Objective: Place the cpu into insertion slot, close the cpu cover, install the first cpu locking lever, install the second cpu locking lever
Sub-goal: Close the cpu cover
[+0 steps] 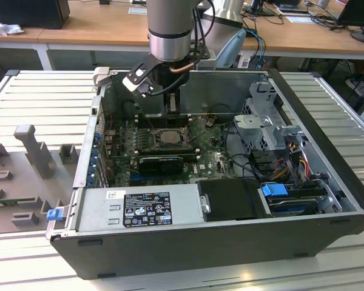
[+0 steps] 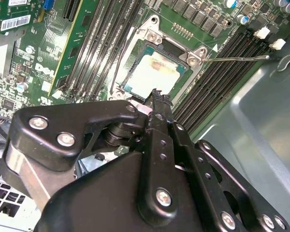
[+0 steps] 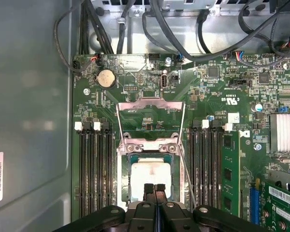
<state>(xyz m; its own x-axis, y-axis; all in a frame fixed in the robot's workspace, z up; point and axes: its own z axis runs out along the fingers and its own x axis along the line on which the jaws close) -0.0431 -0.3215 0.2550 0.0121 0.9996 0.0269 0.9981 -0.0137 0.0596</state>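
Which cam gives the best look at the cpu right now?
First wrist view: it looks straight down on the cpu, seated in the socket, with the shut gripper hiding part of one edge. Second wrist view shows it slanted, one corner covered. Exterior view shows it small, below the arm.

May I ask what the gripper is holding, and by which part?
Nothing: the gripper has its jaws shut together over the cpu, which lies flat in the insertion slot.

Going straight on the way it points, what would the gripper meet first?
Probably the cpu lying in the insertion slot; the gripper hangs over its edge, height unclear.
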